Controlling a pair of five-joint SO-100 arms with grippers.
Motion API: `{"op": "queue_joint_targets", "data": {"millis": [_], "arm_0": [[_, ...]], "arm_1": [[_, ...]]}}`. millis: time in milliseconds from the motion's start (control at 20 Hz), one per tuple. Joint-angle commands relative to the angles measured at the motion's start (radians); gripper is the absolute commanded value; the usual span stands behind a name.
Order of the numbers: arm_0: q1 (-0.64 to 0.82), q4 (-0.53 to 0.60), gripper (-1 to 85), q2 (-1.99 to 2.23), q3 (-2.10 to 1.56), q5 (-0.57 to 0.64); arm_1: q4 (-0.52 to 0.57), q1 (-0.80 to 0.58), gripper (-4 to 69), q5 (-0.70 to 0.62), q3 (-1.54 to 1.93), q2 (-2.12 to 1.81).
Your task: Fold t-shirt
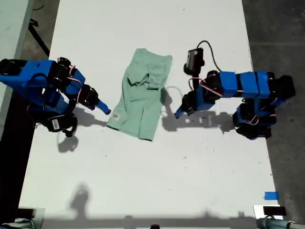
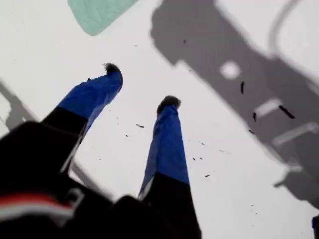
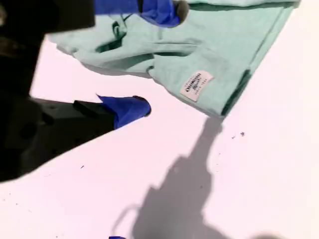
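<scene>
The pale mint-green t-shirt (image 1: pixel 141 95) lies on the white table as a narrow folded strip, rumpled near its far end, with a small white label (image 3: pixel 196 83) at one near corner. My second gripper (image 1: pixel 104 109) sits at the shirt's edge on the exterior view's left, close to that label. It is open (image 3: pixel 149 59), with one fingertip (image 3: pixel 172 11) over the cloth, the other (image 3: pixel 133 108) over bare table, and the shirt's edge between them. My first gripper (image 1: pixel 177 113) hangs just off the shirt's other side, open (image 2: pixel 142 87), with only table between its fingers and a shirt corner (image 2: pixel 97 14) beyond.
The white table (image 1: pixel 190 167) spreads wide around the shirt. A blue tape patch (image 1: pixel 271 195) marks its near corner on the exterior view's right. A black cable (image 1: pixel 212 50) loops above the first arm. Dark floor borders both long sides.
</scene>
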State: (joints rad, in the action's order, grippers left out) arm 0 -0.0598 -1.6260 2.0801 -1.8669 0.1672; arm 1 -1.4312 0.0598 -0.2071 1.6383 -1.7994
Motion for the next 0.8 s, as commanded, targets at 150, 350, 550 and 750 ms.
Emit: {"op": "queue_joint_targets", "data": {"millis": [150, 350, 550, 750], "arm_0": [[-0.092, 0.137, 29.5, -0.097, 0.003, -0.048], [-0.064, 0.201, 29.7, -0.127, -0.064, -0.04], [-0.026, 0.287, 29.9, -0.123, -0.166, -0.028], [-0.002, 0.345, 29.8, -0.127, -0.218, -0.015]], "arm_1": [[0.084, 0.114, 22.1, 0.052, -0.368, 0.333], [0.115, 0.106, 23.6, 0.041, -0.552, 0.54], [0.164, 0.097, 25.1, 0.034, -0.623, 0.635], [0.178, 0.087, 25.7, 0.029, -0.687, 0.696]]}}
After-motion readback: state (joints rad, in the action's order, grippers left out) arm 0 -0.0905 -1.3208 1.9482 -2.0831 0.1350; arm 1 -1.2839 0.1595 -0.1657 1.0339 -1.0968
